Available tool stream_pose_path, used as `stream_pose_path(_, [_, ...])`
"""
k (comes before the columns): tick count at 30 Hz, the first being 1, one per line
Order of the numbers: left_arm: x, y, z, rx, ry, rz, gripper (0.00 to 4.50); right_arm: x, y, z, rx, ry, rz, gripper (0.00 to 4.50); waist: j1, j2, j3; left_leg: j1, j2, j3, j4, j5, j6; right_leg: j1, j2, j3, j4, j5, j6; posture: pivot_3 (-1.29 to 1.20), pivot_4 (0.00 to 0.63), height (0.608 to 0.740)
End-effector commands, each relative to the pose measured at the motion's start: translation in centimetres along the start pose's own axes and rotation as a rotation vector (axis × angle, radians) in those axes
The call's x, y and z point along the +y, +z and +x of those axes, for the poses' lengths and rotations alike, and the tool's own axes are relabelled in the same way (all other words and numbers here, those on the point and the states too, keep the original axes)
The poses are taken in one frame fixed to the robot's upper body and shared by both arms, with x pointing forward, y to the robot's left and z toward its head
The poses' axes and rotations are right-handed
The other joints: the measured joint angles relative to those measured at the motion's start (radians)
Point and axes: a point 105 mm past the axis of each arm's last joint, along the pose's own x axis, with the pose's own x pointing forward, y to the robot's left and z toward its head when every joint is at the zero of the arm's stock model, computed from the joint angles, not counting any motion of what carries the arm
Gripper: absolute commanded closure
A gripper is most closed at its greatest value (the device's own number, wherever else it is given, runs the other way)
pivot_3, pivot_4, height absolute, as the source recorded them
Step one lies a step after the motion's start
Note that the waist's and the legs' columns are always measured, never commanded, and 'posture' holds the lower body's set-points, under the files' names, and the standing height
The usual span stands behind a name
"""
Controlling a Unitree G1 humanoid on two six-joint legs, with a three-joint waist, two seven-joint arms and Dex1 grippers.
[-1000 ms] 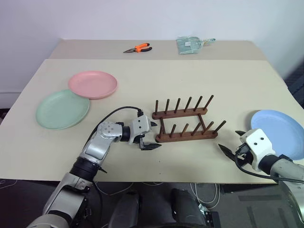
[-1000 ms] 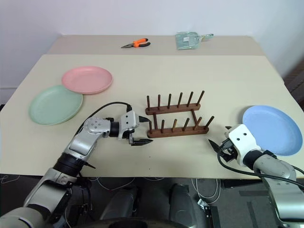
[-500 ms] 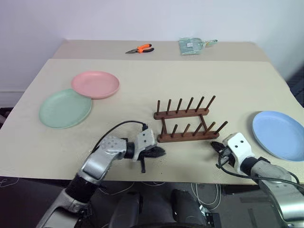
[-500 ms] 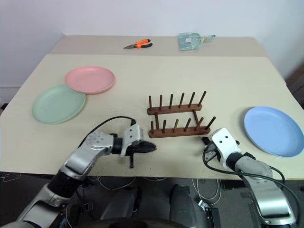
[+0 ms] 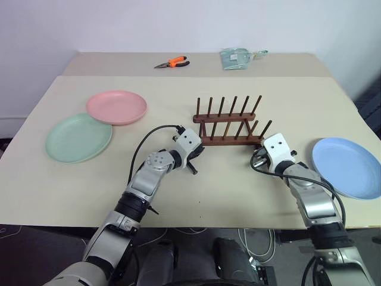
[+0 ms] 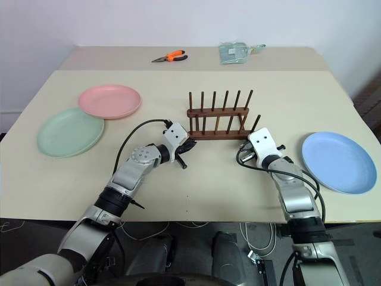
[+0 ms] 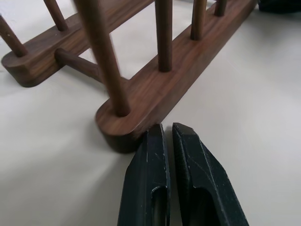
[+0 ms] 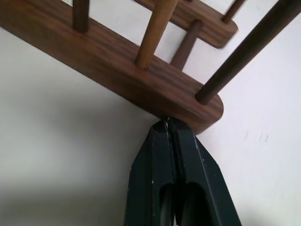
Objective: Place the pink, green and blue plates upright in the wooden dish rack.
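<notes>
Jaws of both grippers closed (empty), tips against wooden dish rack (image 5: 227, 128).

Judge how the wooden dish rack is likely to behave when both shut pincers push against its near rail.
The wooden dish rack looks rigid, so it probably slides whole. Its low base suggests little tipping. With the left pincer and right pincer at opposite ends, uneven pushing might turn it.

text: none legible
labels: none readable on any item
brands: none visible
numbers/signs: none
</notes>
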Motion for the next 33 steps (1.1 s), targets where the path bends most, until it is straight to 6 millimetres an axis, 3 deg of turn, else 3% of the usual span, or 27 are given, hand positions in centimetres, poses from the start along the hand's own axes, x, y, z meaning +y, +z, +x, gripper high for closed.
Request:
stream_pose_path(1, [1.1,-1.4,0.0,0.045,0.050,0.011,4.22,0.0,0.2,0.5,-0.008,0.005,-0.019,4.50,0.000,0.000,0.000,0.000,0.000,0.000,0.000,0.000,0.000,0.000,0.000,0.000,0.000,0.000,0.000,0.00,0.150,0.740])
stream_pose_path(4, [1.4,-1.7,0.0,0.045,0.066,0.012,4.22,0.1,0.2,0.2,-0.010,0.028,-0.019,4.50,0.000,0.001,-0.001,0.000,0.000,0.000,0.000,0.000,0.000,0.000,0.000,0.000,0.000,0.000,0.000,0.00,0.150,0.740])
stream_pose_path(7, [1.8,-1.9,-0.3,0.043,0.099,0.005,4.26,0.5,0.5,-0.9,-0.029,0.088,0.017,3.69,0.000,0.001,-0.001,0.000,0.000,0.000,0.000,0.000,0.000,0.000,0.000,0.000,0.000,0.000,0.000,0.00,0.150,0.740])
stream_pose_path(11, [2.2,-1.9,-1.4,0.027,0.104,-0.006,4.26,2.4,2.9,-3.3,-0.127,0.207,-0.039,1.73,-0.009,0.001,-0.002,0.001,0.000,0.000,0.000,0.000,0.000,0.000,0.000,0.000,0.001,-0.001,0.001,0.00,0.150,0.740])
stream_pose_path(13, [2.8,-1.1,-3.1,-0.010,0.095,-0.047,4.26,3.6,4.5,-4.5,-0.182,0.272,-0.067,0.69,-0.024,0.002,-0.002,0.000,0.000,0.000,-0.001,0.000,0.000,-0.001,0.000,0.000,0.002,-0.002,0.003,0.00,0.150,0.740])
stream_pose_path(14, [3.7,-0.5,-4.0,-0.041,0.116,-0.078,4.00,3.9,5.1,-4.8,-0.202,0.292,-0.073,0.21,-0.030,0.002,-0.002,0.001,0.001,0.000,-0.002,0.000,0.000,-0.002,0.000,0.000,0.004,-0.003,0.004,0.00,0.150,0.740])
stream_pose_path(16, [6.5,1.5,-6.0,-0.126,0.235,-0.144,3.45,4.5,6.1,-5.3,-0.229,0.331,-0.054,0.19,-0.032,0.002,-0.001,0.000,0.001,0.001,-0.001,0.000,0.000,-0.005,0.000,0.002,0.007,-0.003,0.005,0.00,0.150,0.740])
stream_pose_path(20, [14.7,5.4,-10.7,-0.269,0.707,-0.248,1.41,6.1,6.7,-5.2,-0.234,0.425,-0.024,0.00,-0.012,-0.001,0.000,-0.002,0.001,-0.003,0.001,0.001,-0.002,-0.005,0.001,0.000,0.008,-0.003,0.005,0.00,0.150,0.740])
stream_pose_path(22, [17.5,6.2,-13.4,-0.322,0.921,-0.368,0.34,6.4,6.9,-4.7,-0.238,0.432,-0.052,0.00,-0.006,-0.003,0.001,-0.003,0.000,-0.004,0.002,0.001,-0.002,-0.004,0.000,-0.001,0.007,-0.003,0.005,0.00,0.150,0.740])
stream_pose_path(23, [18.6,6.3,-14.8,-0.337,1.021,-0.429,0.05,6.4,7.0,-4.3,-0.242,0.424,-0.060,0.00,-0.004,-0.003,0.001,-0.003,0.000,-0.003,0.002,0.001,-0.002,-0.004,0.000,-0.001,0.006,-0.003,0.005,0.00,0.150,0.740])
stream_pose_path(25, [19.5,5.9,-17.2,-0.346,1.169,-0.517,0.05,6.5,7.3,-3.7,-0.249,0.418,-0.074,0.00,-0.002,-0.003,0.001,-0.003,-0.001,-0.003,0.001,0.001,-0.002,-0.004,-0.001,0.000,0.006,-0.003,0.005,0.00,0.150,0.740])
stream_pose_path(29, [19.8,4.1,-20.0,-0.325,1.313,-0.660,0.05,7.0,7.3,-3.1,-0.255,0.441,-0.098,0.00,0.000,-0.003,0.001,-0.002,-0.002,-0.003,-0.001,0.001,-0.002,-0.005,-0.001,0.000,0.007,-0.002,0.004,0.00,0.150,0.740])
stream_pose_path(33, [20.2,1.1,-21.0,-0.268,1.344,-0.852,0.05,7.6,7.3,-2.8,-0.263,0.454,-0.113,0.00,0.000,-0.004,0.001,-0.002,-0.002,-0.003,-0.001,0.001,-0.003,-0.005,-0.001,-0.001,0.007,-0.002,0.003,0.00,0.150,0.740])
